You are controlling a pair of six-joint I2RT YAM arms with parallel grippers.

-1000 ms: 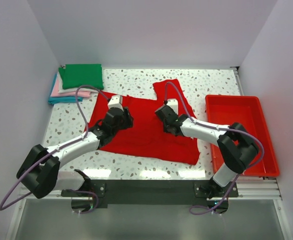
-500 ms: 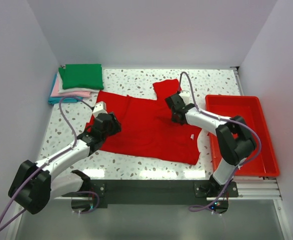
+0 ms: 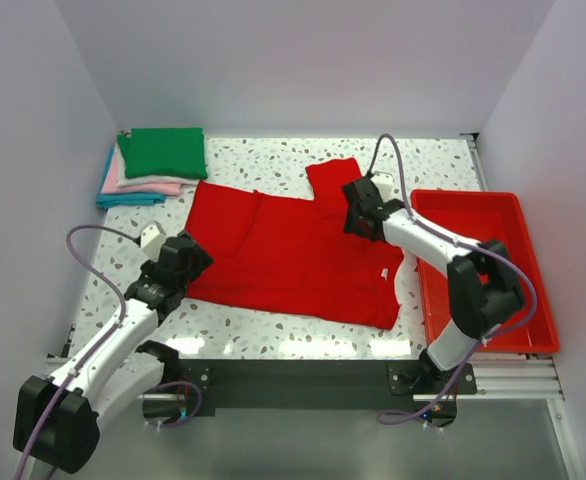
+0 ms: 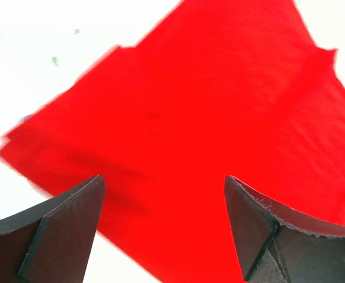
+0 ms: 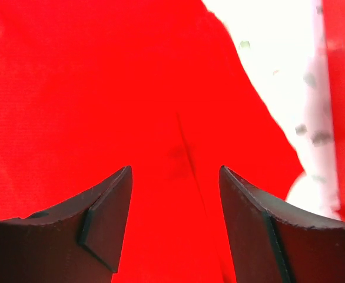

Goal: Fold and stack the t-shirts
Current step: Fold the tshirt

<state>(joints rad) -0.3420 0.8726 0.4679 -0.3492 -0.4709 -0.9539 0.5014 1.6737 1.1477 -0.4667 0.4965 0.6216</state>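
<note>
The bright red t-shirt (image 3: 283, 250) lies spread flat in the middle of the table, one sleeve (image 3: 335, 178) pointing to the back. My left gripper (image 3: 191, 254) hovers open over the shirt's left edge; in the left wrist view its jaws (image 4: 163, 197) stand wide apart above red cloth (image 4: 219, 106), holding nothing. My right gripper (image 3: 357, 214) is open over the shirt's upper right, by the sleeve; in the right wrist view it (image 5: 175, 180) frames a seam in the cloth (image 5: 102, 88). Folded t-shirts are stacked at the back left, green (image 3: 163, 152) on top of pink (image 3: 145, 186), white and blue.
A rigid red tray (image 3: 518, 270) stands along the right side, close to the right forearm. White walls close in the table on three sides. A bit of white cloth (image 3: 406, 282) shows at the shirt's right hem.
Both grippers have opened and let go of the red shirt. The left arm has drawn back toward the near left; the right has moved back toward the sleeve. The shirt's left side now lies flatter.
</note>
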